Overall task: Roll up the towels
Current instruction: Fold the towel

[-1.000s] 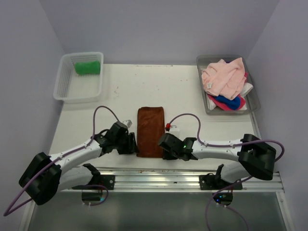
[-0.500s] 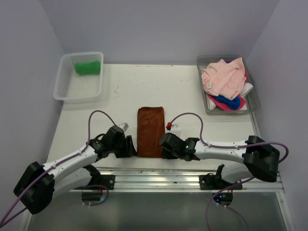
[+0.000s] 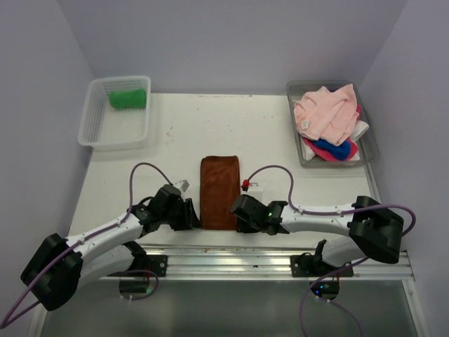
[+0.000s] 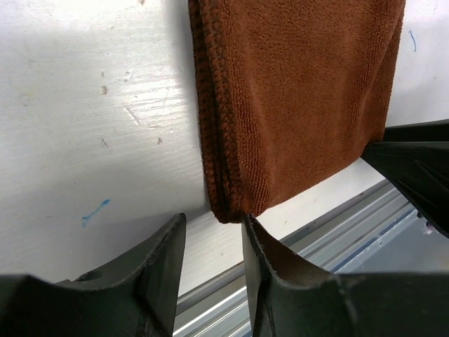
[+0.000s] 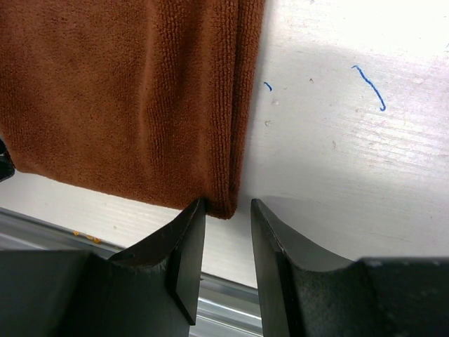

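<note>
The top external camera looks down from above and behind both arms, far enough back to take in the whole table point(image 3: 280, 140). Each wrist camera sits close behind its own fingers, facing forward past them. A near corner of the brown towel point(image 4: 295, 91) lies just ahead of the left gripper point(image 4: 212, 219), the other ahead of the right gripper point(image 5: 227, 202). Both wrist views share the towel's near end, and the dark shape at the left view's right edge is probably the right gripper.
</note>
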You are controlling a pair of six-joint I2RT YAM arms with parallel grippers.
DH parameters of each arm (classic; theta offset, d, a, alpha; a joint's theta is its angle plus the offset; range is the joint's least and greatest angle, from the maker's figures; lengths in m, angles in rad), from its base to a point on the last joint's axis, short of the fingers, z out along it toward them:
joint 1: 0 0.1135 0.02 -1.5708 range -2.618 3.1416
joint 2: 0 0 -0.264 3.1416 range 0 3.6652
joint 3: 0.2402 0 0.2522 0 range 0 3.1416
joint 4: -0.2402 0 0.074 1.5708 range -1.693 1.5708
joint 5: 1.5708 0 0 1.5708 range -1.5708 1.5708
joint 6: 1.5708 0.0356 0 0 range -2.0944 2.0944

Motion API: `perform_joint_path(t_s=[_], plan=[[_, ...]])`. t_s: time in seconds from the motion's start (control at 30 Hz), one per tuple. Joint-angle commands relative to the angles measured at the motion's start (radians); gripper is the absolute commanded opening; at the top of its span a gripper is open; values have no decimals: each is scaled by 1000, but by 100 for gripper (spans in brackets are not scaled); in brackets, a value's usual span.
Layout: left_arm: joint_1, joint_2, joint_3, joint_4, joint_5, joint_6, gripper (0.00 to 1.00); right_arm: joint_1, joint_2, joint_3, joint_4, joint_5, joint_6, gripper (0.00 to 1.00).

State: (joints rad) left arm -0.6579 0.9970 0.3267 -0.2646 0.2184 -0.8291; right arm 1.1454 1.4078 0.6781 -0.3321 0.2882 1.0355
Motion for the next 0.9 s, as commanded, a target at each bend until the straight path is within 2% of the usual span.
perform_joint_path(t_s=[0.0,0.17,0.23,0.37,0.5,0.57,0.73,0.87], plan=[[-9,18,-29,68,22,-18,41,7,2,-8,21,19,15,36],[-12,28,-37,50,13,-21,36,10,10,-8,19,19,14,35],[-13,22,-37,41,0,-21,36,10,10,-12,22,19,18,33],[-12,6,-25,2,-28,-24,34,11,0,-22,24,23,28,18],[-14,26,-23,8,-31,-24,25,11,6,-17,25,19,24,16],[-16,32,-23,11,-28,-25,25,11,8,-14,25,17,24,16],[-23,-11,-23,10,-22,-33,43,11,-4,-18,22,23,24,18],[-37,-54,-41,41,2,-27,47,11,-3,-18,24,23,26,18]])
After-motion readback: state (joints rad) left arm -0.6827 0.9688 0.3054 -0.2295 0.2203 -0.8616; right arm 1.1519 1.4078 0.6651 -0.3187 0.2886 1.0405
